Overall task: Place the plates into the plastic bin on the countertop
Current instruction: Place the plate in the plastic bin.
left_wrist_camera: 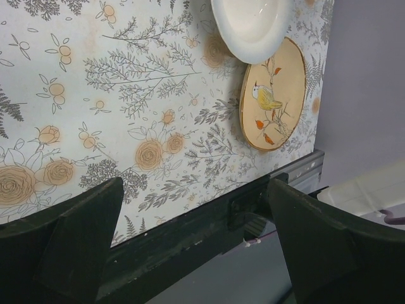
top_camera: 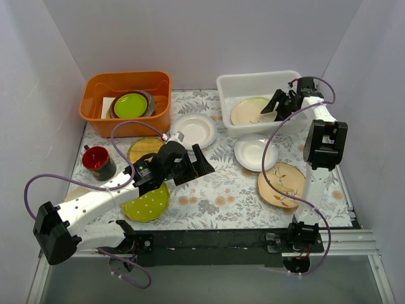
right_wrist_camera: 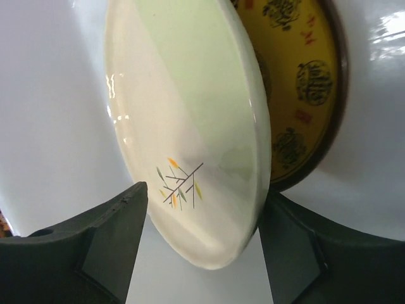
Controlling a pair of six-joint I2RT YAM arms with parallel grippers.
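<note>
1. Plates lay in three places. A pale green plate (top_camera: 252,111) with a twig motif sat inside the plastic bin (top_camera: 253,81) at upper right, lying over a mustard yellow plate (right_wrist_camera: 307,82).
2. Right pincer (top_camera: 276,105) hung over that bin, its fingers spread to either side of the pale green plate's edge and pinching nothing.
3. On the counter (top_camera: 215,196) lay others:
   - a white plate (top_camera: 193,130) at centre
   - a second white plate (top_camera: 253,154) just below the bin
   - a cream bird plate (top_camera: 281,185) at lower right
   - a dotted lime green plate (top_camera: 147,204) at lower left
   - a woven yellow plate (top_camera: 143,149) near the red mug (top_camera: 97,161)
4. Left pincer (top_camera: 204,163) hovered mid-frame above the counter — spread wide, empty.
</note>
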